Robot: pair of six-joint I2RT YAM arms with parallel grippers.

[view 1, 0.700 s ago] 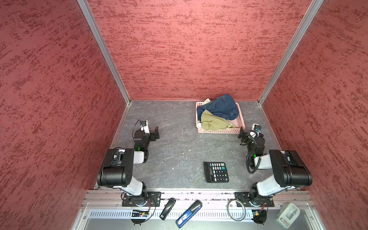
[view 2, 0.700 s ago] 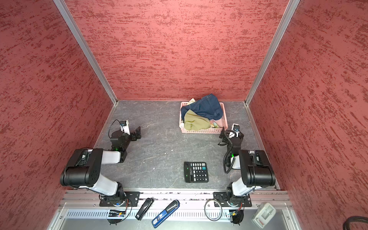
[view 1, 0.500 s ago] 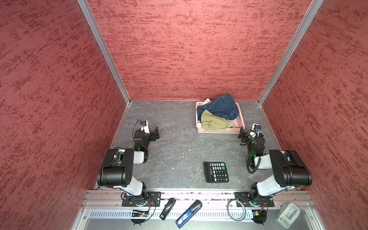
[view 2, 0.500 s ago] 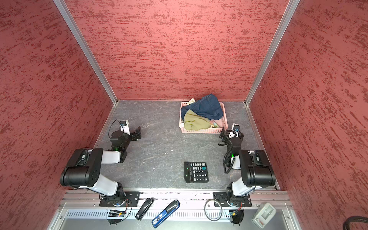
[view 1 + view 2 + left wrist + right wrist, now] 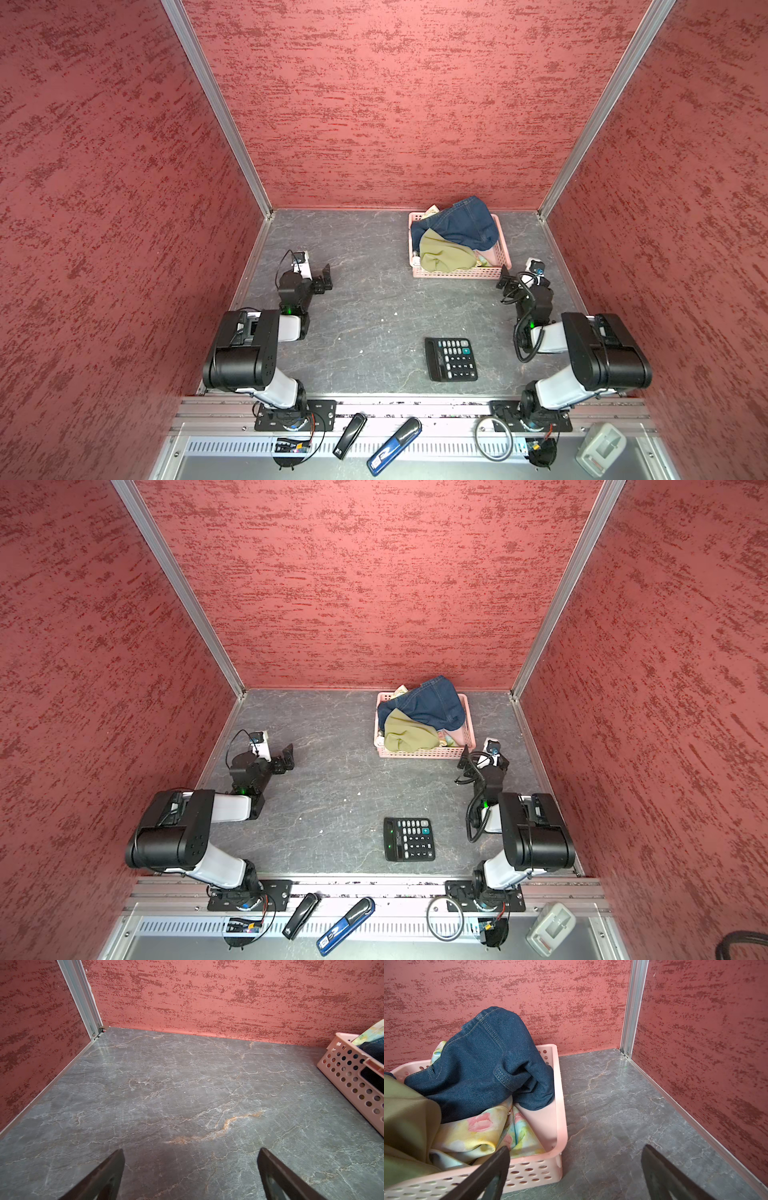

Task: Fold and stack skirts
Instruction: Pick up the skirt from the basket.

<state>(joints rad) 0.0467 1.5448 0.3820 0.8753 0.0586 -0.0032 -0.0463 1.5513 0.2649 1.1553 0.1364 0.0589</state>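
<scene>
- Left end effector [image 5: 190,1152]: wide open, holding nothing, above the table [image 5: 166,1084].
- Right end effector [image 5: 575,1150]: wide open, empty, just beside the pink basket [image 5: 559,1095] of skirts [image 5: 483,1068].

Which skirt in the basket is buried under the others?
The pastel floral skirt: the dark blue denim skirt and the olive-green skirt both lie over it in the pink basket, leaving only patches showing.

Bright, even light, seemingly from above, leaves a soft shadow beside the pink basket [image 5: 561,1105] and faint glare on the grey floor [image 5: 623,1066] beyond it.
</scene>
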